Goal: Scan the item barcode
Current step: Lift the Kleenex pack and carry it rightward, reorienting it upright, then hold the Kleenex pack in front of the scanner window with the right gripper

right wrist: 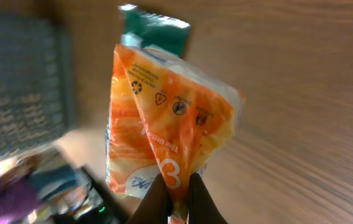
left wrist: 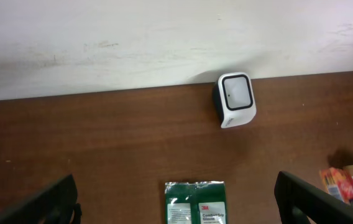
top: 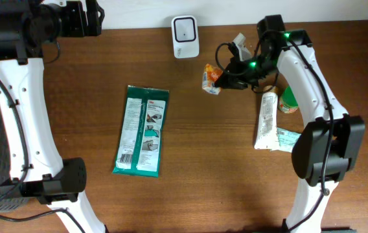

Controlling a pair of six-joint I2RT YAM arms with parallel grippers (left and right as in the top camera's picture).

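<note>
The brown wooden worktop (top: pixel 203 168) fills the overhead view, with a pale wall at its far edge. The left arm (top: pixel 22 97) rises from the near left corner and runs to the far left. Its tool (top: pixel 92 18) hangs there with the jaws wide apart and nothing between them, and its dark fingers (left wrist: pixel 46 202) frame the wrist view. The right arm (top: pixel 307 77) stands up from the near right side, reaches to the far edge, then bends at the elbow so that the wrist turns leftward, with green lights glowing along it.

A long green packet (top: pixel 142 129) lies flat left of centre, well apart from everything else. A white tube (top: pixel 266 120) lies beside the right arm, with a small green round item (top: pixel 289 100) just beside its upper end. The white scanner (top: pixel 185 36) stands against the wall, its dark window ringed in black.

The orange pouch (top: pixel 211 77) is near the scanner, a little to its right and nearer the front, apart from it. It is crinkled foil in orange and white, printed with recycling marks and a large white "3", and it fans out wider away from the grip. The right tool (right wrist: pixel 176 199) is clamped on one narrow end of it, fingers pressed together on the foil.
</note>
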